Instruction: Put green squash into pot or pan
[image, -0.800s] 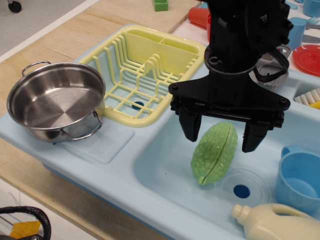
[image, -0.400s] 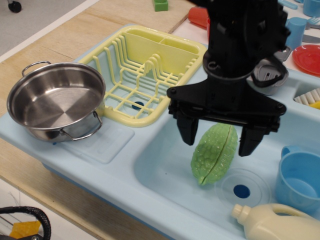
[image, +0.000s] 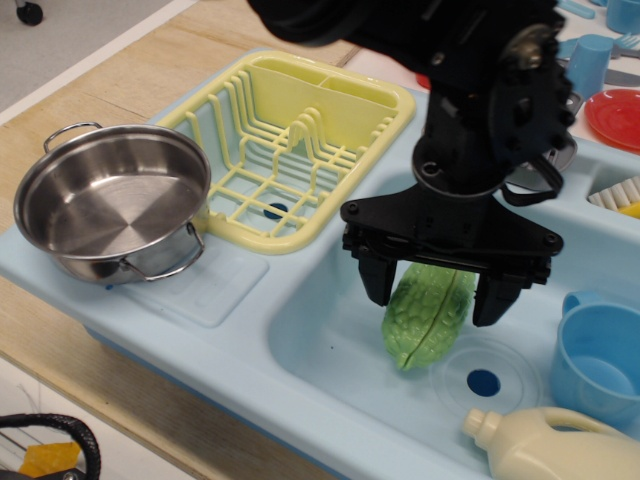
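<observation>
Pincer (image: 437, 297) spread wide, straddling green squash (image: 425, 322) in sink basin (image: 330, 330). Squash likely light, stiff, bumpy plastic; grip across midsection. Pot (image: 105, 205) waits well apart.

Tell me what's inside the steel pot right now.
Nothing: the pot shows only its bare shiny bottom. The green squash lies in the sink basin, its upper end covered by the open gripper.

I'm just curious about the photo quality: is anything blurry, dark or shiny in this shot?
In the one camera view, the arm's top is smeared by motion blur; the gripper shades the green squash beneath it; the steel pot gleams with mirror-like reflections; everything else looks sharp.
</observation>
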